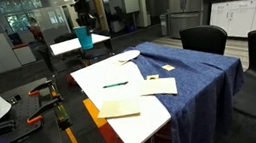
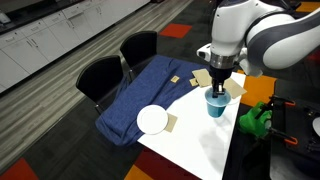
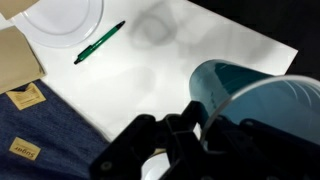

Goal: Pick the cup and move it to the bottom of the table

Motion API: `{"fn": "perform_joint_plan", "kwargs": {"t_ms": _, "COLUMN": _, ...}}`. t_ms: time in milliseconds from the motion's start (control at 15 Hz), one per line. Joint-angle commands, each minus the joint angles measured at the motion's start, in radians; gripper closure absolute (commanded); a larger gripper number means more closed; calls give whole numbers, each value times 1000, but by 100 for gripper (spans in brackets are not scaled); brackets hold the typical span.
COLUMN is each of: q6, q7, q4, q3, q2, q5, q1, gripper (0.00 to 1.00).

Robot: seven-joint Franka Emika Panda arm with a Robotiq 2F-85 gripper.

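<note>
The claw point(image 2: 216, 92) is clamped on the cup point(image 2: 215, 104), gripping it from above near the rim. The cup seems to hang high above the bare white part of the table point(image 2: 190, 140), close to its edge. In the wrist view the teal cup fills the right side. 1 green pen point(image 3: 99, 42) and 2 white plates point(image 3: 65, 20) lie well apart from it. Blue cloth point(image 1: 193, 76) drapes the other end.

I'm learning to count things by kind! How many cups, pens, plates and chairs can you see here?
teal cup: 1
green pen: 1
white plates: 2
black chairs: 2
Total: 6
</note>
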Motion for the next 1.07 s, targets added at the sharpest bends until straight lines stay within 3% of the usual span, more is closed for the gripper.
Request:
{"fn": "perform_joint_plan", "kwargs": {"t_ms": 0, "q6": 36, "q7": -106, "q4": -83, "q3": 34, "q2": -35, "q5": 54, "q1": 4, "gripper": 99}}
{"fn": "perform_joint_plan", "kwargs": {"t_ms": 600, "q6": 229, "q7": -213, "q4": -136, "q3": 115, "q2": 79, "q5": 158, "q1": 32, "gripper": 99}}
{"fn": "perform_joint_plan", "kwargs": {"t_ms": 1000, "q6": 424, "q7": -180, "q4": -136, "q3": 173, "q2": 205, "q5": 131, "q1": 32, "gripper": 99}}
